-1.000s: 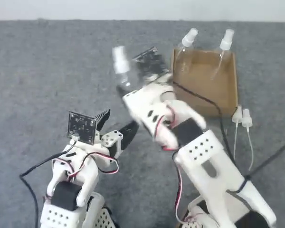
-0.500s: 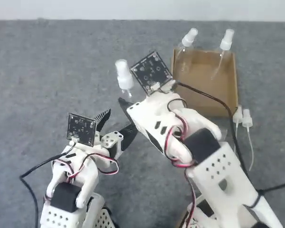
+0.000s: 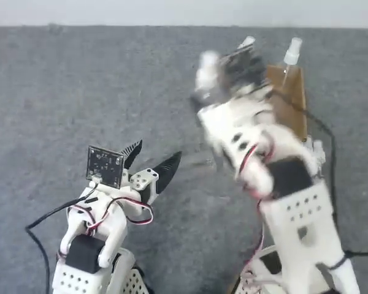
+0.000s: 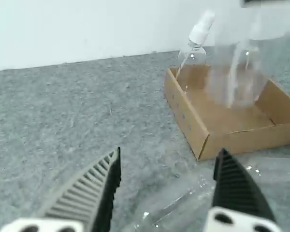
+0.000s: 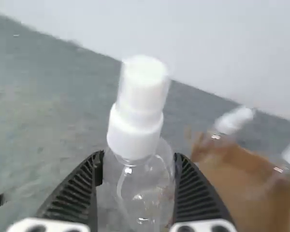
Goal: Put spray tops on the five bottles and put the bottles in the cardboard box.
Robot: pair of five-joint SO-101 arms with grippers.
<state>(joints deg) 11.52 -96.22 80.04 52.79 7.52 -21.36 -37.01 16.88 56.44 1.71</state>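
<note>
high view: left pincer (image 3: 158, 150) spread wide, about midway between the bench's (image 3: 61, 79) front and far edges, left of middle. right arm (image 3: 264, 159) stretched toward the far right, blurred, with the white-topped held bottle (image 3: 205, 67) at its tip, just beside the box's (image 3: 292, 101) left wall. box near the bench's far edge, right of middle, partly hidden by the arm. boxed bottles (image 3: 292, 50) upright at the box's two far corners, each white-topped.

left wrist view: both ribbed fingers (image 4: 104, 188) well apart, low over the bench. clear thing (image 4: 183, 205) glinting on the bench under the gap, too blurred to name. box beyond, open side up, one of the boxed bottles upright in a far corner. smeared bottle shape (image 4: 234, 77) across the box's middle; cannot tell whether standing inside or hanging above.

right wrist view: right pincer (image 5: 138, 162) pinching the held bottle by its clear body, one finger touching each side. bottle upright, spray top (image 5: 140, 104) above the fingertips. box and boxed bottles blurred beyond.
</note>
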